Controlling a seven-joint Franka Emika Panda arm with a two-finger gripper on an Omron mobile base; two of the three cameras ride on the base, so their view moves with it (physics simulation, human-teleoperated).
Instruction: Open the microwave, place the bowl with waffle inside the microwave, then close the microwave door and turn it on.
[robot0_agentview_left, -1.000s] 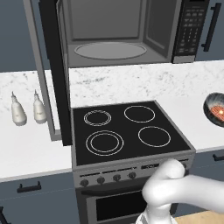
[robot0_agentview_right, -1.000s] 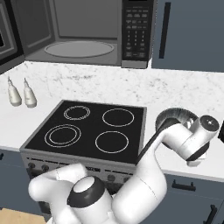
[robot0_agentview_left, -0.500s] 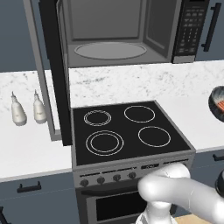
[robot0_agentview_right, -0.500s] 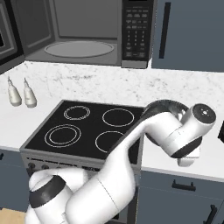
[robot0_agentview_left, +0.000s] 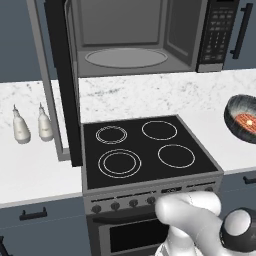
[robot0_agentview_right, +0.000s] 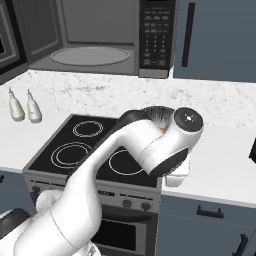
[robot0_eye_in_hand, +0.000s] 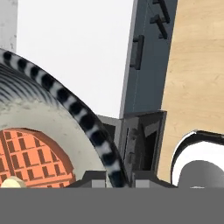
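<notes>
The bowl (robot0_agentview_left: 243, 119) sits up off the white counter (robot0_agentview_left: 30, 170), just right of the stove (robot0_agentview_left: 145, 150), tipped toward the room so its inside faces out. In it lies the waffle (robot0_agentview_left: 246, 121), an orange-red patch against the pale grey inner wall. From the hand view the bowl (robot0_eye_in_hand: 65, 113) fills the left half: the rim is banded in black and pale grey, the inside is finely ribbed, and the waffle (robot0_eye_in_hand: 33, 157) shows a neat square grid with a pale bit at its lower edge.

The gripper (robot0_eye_in_hand: 114, 177) has its two dark fingertips (robot0_eye_in_hand: 94, 178) set either side of the bowl's rim, close together, so the pincer looks nipped onto the rim with the wall between the tips. From the right base view the white arm covers most of the bowl (robot0_agentview_right: 159, 114); just a ribbed dark edge and a sliver of orange peek out above the wrist.

The microwave (robot0_agentview_left: 140, 37) stands open above the stove. Its grey cavity holds the round glass turntable (robot0_agentview_left: 126, 57) with nothing on it. The microwave door (robot0_agentview_left: 60, 80) is swung fully out to the left, edge-on to me, reaching down beside the stove's left side. The black keypad panel (robot0_agentview_left: 216, 30) is on the right.

Two small pale bottles (robot0_agentview_left: 32, 125) stand together on the counter, left of the door.
</notes>
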